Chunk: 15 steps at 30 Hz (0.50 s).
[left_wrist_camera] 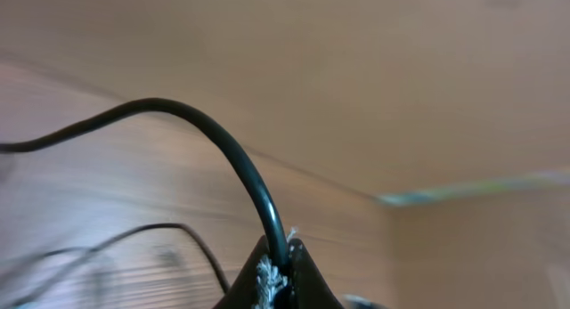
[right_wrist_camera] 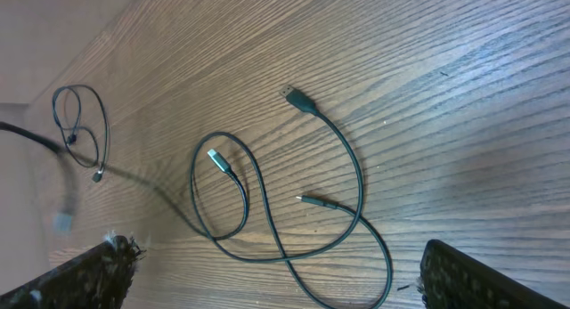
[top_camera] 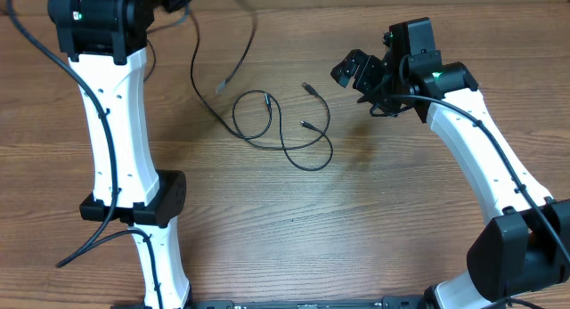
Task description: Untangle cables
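My left gripper is shut on a black cable that arcs up out of its jaws; the overhead view cuts this gripper off at the top edge. From there the lifted cable hangs down to the table, and its free plug dangles in the air. More cables lie looped and crossed over one another on the wood at the centre, with several plugs lying loose. My right gripper hovers open to the right of them. In the right wrist view the loops lie ahead of its spread fingers.
The white left arm stands along the left side with its thick black wiring trailing on the table. The right arm reaches in from the lower right corner. The wooden table also carries a small looped cable apart from those at the centre.
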Each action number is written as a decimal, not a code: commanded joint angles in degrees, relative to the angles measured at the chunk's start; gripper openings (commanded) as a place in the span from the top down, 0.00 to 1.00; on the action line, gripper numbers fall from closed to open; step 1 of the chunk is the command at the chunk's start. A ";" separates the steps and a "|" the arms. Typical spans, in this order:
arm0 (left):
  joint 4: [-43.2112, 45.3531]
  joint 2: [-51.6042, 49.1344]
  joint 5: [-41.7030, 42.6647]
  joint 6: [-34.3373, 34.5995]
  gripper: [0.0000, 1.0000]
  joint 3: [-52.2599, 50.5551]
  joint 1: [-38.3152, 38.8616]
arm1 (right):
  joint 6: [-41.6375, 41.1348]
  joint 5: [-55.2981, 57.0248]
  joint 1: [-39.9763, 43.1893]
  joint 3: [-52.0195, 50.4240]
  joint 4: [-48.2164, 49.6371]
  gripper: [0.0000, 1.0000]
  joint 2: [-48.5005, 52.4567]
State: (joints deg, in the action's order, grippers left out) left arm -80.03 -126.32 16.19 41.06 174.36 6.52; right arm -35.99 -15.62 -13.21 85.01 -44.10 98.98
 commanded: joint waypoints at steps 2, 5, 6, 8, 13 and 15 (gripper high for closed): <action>-9.18 1.90 -25.16 -11.67 0.96 -0.04 -0.50 | 0.52 0.59 -0.24 0.07 1.09 0.00 0.22; -13.79 1.90 -35.06 -14.84 0.96 -2.60 -0.50 | 0.55 0.59 -0.48 0.07 1.33 0.00 0.22; -15.34 1.90 -40.17 -14.60 0.96 -3.74 -0.66 | 1.40 0.50 -0.74 0.04 1.14 0.00 0.33; -16.76 1.90 -46.97 -13.70 0.96 -5.92 -1.31 | 5.09 0.37 -1.66 0.07 0.76 0.00 0.70; -16.76 1.84 -47.84 -9.03 0.96 -13.57 -5.99 | 8.02 0.37 -4.63 0.07 -1.07 0.00 2.99; -16.76 1.84 -48.85 -6.60 0.96 -16.26 -8.41 | 8.02 0.39 -5.44 0.07 -1.55 0.00 3.93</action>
State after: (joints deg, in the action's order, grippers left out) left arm -96.60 -125.99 -26.70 30.24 162.01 2.22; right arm -29.98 -15.64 -17.19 85.01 -45.19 100.86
